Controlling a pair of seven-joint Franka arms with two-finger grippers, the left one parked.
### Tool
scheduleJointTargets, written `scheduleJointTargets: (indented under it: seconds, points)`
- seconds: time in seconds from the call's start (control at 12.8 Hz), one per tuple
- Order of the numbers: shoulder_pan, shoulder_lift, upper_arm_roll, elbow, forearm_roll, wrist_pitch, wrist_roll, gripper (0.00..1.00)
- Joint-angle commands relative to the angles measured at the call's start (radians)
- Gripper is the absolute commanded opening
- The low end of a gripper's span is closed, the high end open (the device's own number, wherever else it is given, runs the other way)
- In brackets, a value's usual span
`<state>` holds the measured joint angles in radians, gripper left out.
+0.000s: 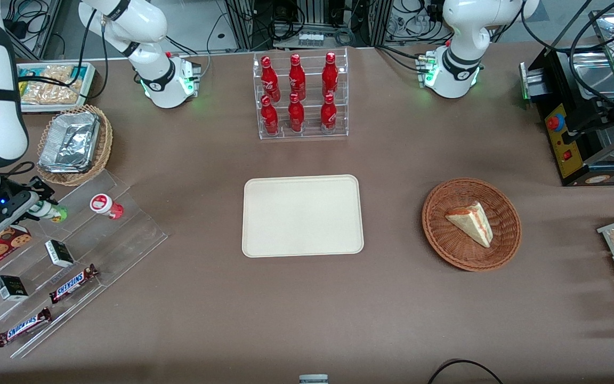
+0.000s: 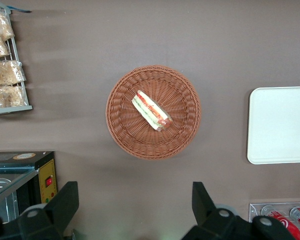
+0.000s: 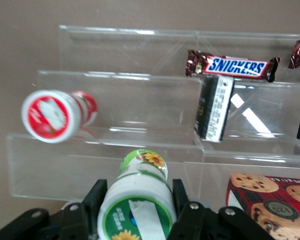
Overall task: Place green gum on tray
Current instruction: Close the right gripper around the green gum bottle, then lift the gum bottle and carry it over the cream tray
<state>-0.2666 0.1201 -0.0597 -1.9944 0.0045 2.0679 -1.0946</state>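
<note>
Above the clear acrylic stepped display stand (image 1: pixel 72 250), the small cylindrical green gum canister (image 3: pixel 138 200) sits clamped between the black fingers (image 3: pixel 95 200) of the right arm's tool (image 1: pixel 32 205). Its white round lid (image 3: pixel 135 217) carries a green ring, a white strip and orange flower marks, and its green body shows a sunflower picture. On the stand rests the red-bodied canister with a red-marked white lid (image 3: pixel 52 116). Two brown candy bars (image 3: pixel 233 65) on lower steps read "SNICKERS" in white and blue. A red packet printed with cookies (image 3: pixel 270 202) lies just beside the tool. Well apart, at mid-surface, lies the large flat cream-coloured rectangular tray (image 1: pixel 302 215), holding nothing, on the brown surface (image 1: pixel 307 309).
</note>
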Motion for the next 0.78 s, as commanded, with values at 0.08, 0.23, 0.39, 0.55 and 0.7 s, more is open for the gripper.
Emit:
scheduleJointTargets:
  seconds: [0.08,0.23,0.39,0.55,0.7]
  points:
    - [0.096,-0.026,0.008,0.084,-0.009,-0.17,0.181,0.0]
    - [0.162,-0.033,0.008,0.103,-0.011,-0.231,0.306,0.0]
    - [0.239,-0.045,0.009,0.106,-0.011,-0.265,0.437,0.0]
    - [0.324,-0.048,0.011,0.106,-0.009,-0.287,0.6,0.0]
    - [0.413,-0.043,0.012,0.106,-0.003,-0.292,0.761,0.0]
